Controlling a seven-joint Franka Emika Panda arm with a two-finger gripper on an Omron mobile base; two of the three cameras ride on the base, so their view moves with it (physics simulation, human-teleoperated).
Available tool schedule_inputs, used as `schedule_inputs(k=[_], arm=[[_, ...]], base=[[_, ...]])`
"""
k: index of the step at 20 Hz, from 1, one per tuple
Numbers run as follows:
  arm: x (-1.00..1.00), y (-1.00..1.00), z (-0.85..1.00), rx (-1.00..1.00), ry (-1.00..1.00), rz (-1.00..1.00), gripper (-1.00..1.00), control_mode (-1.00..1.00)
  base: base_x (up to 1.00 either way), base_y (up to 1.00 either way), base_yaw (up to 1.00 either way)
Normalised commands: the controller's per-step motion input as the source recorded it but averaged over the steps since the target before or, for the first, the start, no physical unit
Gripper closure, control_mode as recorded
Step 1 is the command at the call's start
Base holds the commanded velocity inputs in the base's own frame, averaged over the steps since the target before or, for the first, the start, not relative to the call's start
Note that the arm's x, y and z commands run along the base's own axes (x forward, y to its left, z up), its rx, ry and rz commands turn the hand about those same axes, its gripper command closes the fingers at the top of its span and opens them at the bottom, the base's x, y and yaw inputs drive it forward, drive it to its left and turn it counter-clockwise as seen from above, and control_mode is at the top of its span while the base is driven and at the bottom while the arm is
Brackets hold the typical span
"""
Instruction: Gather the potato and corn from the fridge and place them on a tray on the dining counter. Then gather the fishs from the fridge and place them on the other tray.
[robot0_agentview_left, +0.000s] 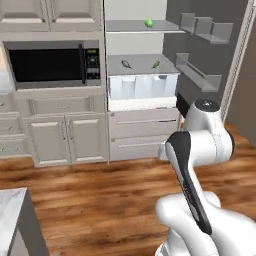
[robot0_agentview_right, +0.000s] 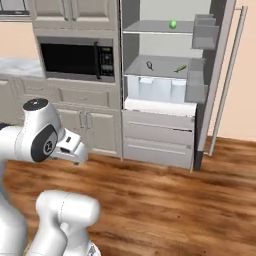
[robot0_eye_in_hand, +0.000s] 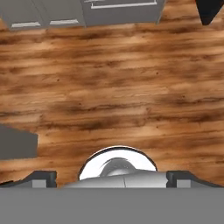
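The fridge (robot0_agentview_left: 142, 85) stands open, its door (robot0_agentview_right: 220, 60) swung out to the right. On its middle shelf lie two small dull olive-grey fish, one on the left (robot0_agentview_left: 126, 64) (robot0_agentview_right: 149, 65) and one on the right (robot0_agentview_left: 156, 64) (robot0_agentview_right: 180, 68). A small bright green round thing (robot0_agentview_left: 148, 23) (robot0_agentview_right: 173, 24) sits on the upper shelf. The potato, the corn and both trays are out of view. My gripper (robot0_eye_in_hand: 112, 178) points down at the wooden floor, well short of the fridge. It is open, with its fingertips (robot0_eye_in_hand: 42, 177) far apart and nothing between them.
A black-fronted microwave (robot0_agentview_left: 50, 62) is built into pale cabinets left of the fridge. A corner of the marbled dining counter (robot0_agentview_left: 10, 210) shows at lower left. Open wooden floor (robot0_agentview_left: 100, 195) lies between my base and the fridge. Door racks (robot0_agentview_left: 200, 75) jut from the open door.
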Motion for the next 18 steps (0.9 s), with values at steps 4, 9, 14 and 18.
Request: schedule_inputs(k=[4, 9, 14, 18], arm=[[0.0, 0.0, 0.0, 0.0, 0.0, 0.0, -1.0, 1.0], [0.0, 0.0, 0.0, 0.0, 0.0, 0.0, -1.0, 1.0], [0.0, 0.0, 0.0, 0.0, 0.0, 0.0, -1.0, 1.0], [0.0, 0.0, 0.0, 0.0, 0.0, 0.0, -1.0, 1.0]], base=[[0.94, -0.59, -0.49], [1.0, -0.06, -0.41], [0.94, 0.72, -0.23], [0.92, 0.33, 0.23]])
